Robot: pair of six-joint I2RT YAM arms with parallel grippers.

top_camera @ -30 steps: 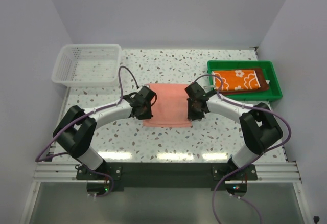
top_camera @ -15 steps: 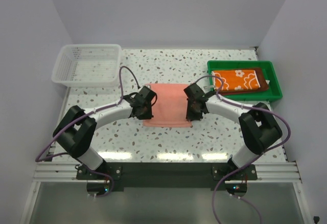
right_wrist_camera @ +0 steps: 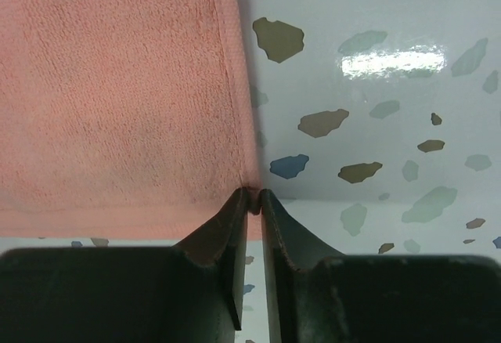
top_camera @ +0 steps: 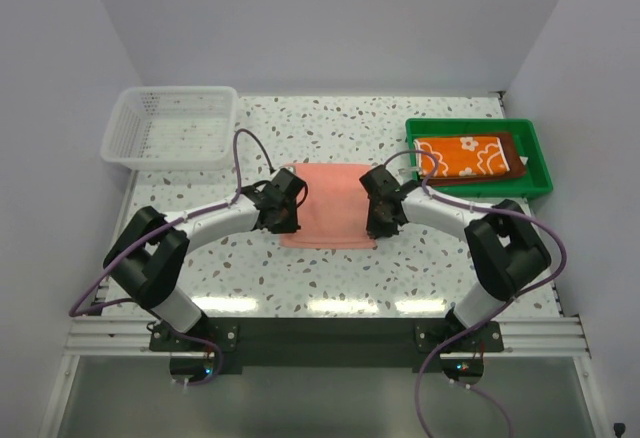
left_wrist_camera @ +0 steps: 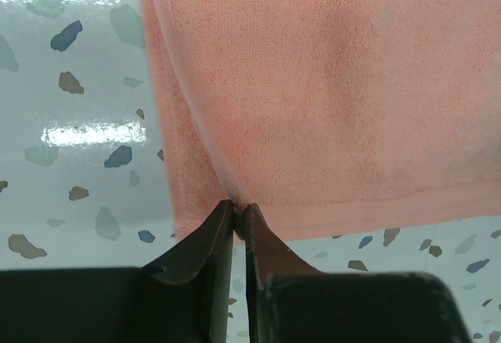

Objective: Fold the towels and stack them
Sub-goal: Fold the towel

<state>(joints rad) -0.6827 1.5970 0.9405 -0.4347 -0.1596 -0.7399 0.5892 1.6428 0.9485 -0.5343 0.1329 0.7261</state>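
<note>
A salmon pink towel (top_camera: 328, 206) lies spread on the table between my two grippers. My left gripper (top_camera: 284, 220) is shut on its near left corner; the left wrist view shows the cloth (left_wrist_camera: 329, 84) pinched between the fingertips (left_wrist_camera: 239, 210). My right gripper (top_camera: 377, 222) is shut on the near right corner, with the towel's edge (right_wrist_camera: 117, 84) nipped at the tips (right_wrist_camera: 254, 198). An orange towel with white flowers (top_camera: 463, 154) lies folded on a dark brown towel (top_camera: 517, 162) in the green tray (top_camera: 540, 180).
A white mesh basket (top_camera: 172, 127) stands at the back left. The green tray sits at the back right by the wall. Speckled tabletop (top_camera: 330, 278) lies in front of the towel.
The right gripper has closed a little further; both grippers stay pinched on the towel's near corners. The towel lies as before.
</note>
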